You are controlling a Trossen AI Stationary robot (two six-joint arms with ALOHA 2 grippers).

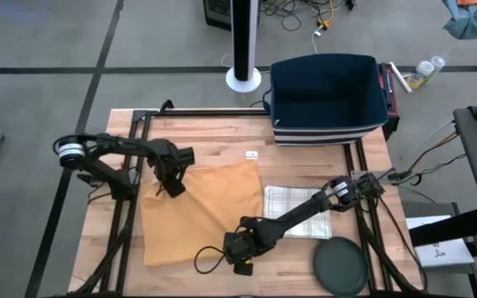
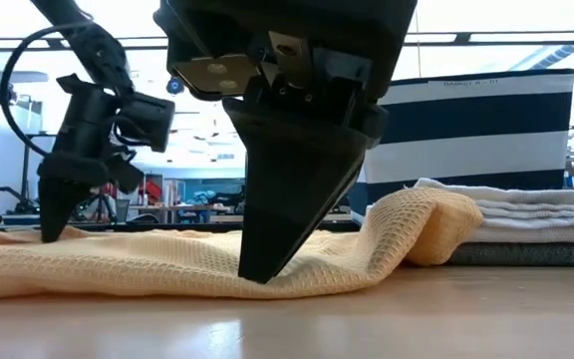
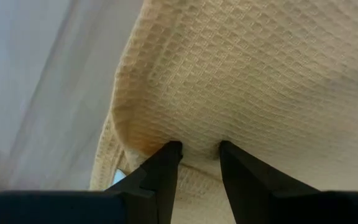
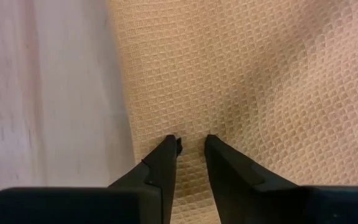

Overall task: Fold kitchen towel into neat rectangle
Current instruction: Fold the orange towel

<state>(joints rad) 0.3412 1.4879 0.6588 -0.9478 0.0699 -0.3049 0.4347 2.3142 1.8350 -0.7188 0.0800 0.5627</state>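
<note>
High view: the surface (image 1: 197,124) is covered at its middle by the yellow towel (image 1: 197,211). Its far left part is under the narrowly parted left gripper (image 1: 171,189); its near edge is by the right gripper (image 1: 240,248).

Overhead, table-level, two wrists — towel (image 1: 197,211) shared

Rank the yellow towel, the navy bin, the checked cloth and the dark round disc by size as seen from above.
1. Yellow towel
2. Navy bin, close behind
3. Checked cloth, partly hidden by the right arm
4. Dark round disc, looks about equal, so unsure
</note>
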